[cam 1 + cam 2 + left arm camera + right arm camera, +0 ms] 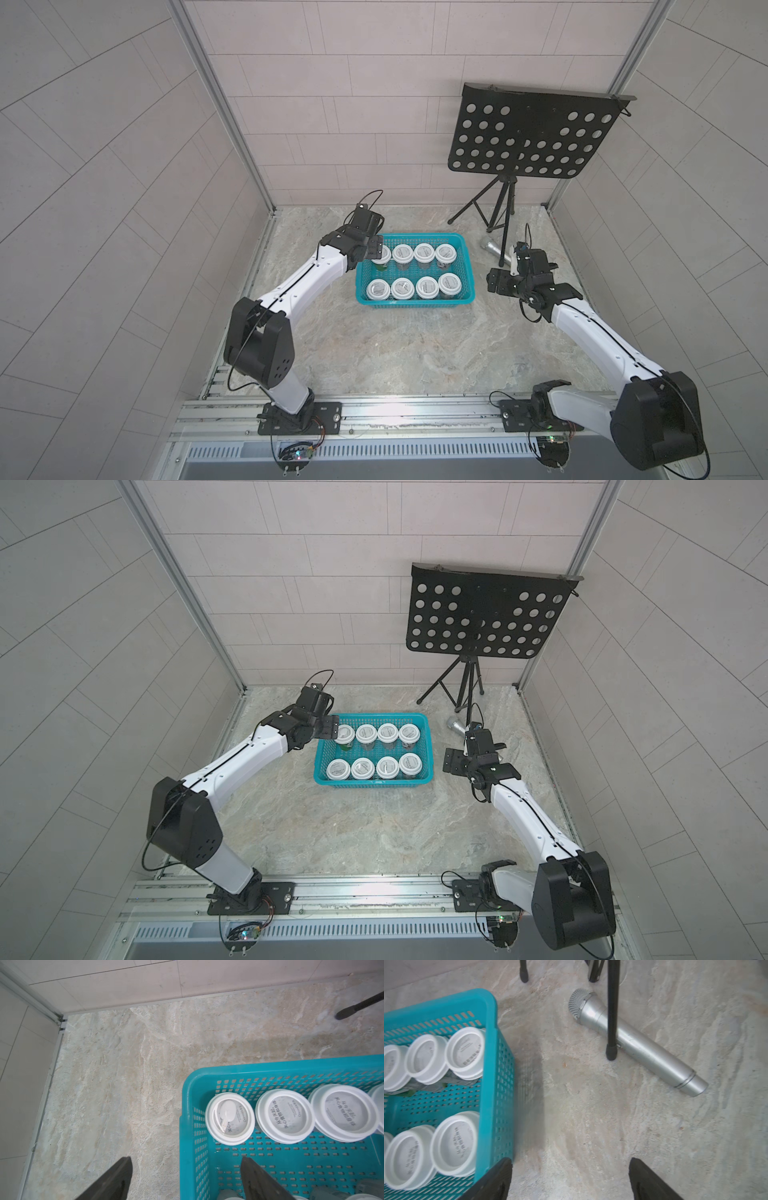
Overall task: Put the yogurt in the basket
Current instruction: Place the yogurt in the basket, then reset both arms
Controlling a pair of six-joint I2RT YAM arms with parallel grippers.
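The teal basket [415,302] stands at mid-table and holds several yogurt cups [424,252] with white lids, in two rows. My left gripper [376,252] hovers over the basket's far left corner, partly covering the corner cup. In the left wrist view the left gripper [187,1167] is open, its fingers straddling the basket's side wall [187,1105], with nothing held. My right gripper [496,283] is just right of the basket. In the right wrist view the right gripper [571,1167] is open over bare table, one finger beside the basket wall [497,1084].
A silver microphone [633,1043] lies on the table right of the basket, under a leg of the black music stand [532,133] at the back right. Panel walls close three sides. A metal rail [395,411] runs along the front.
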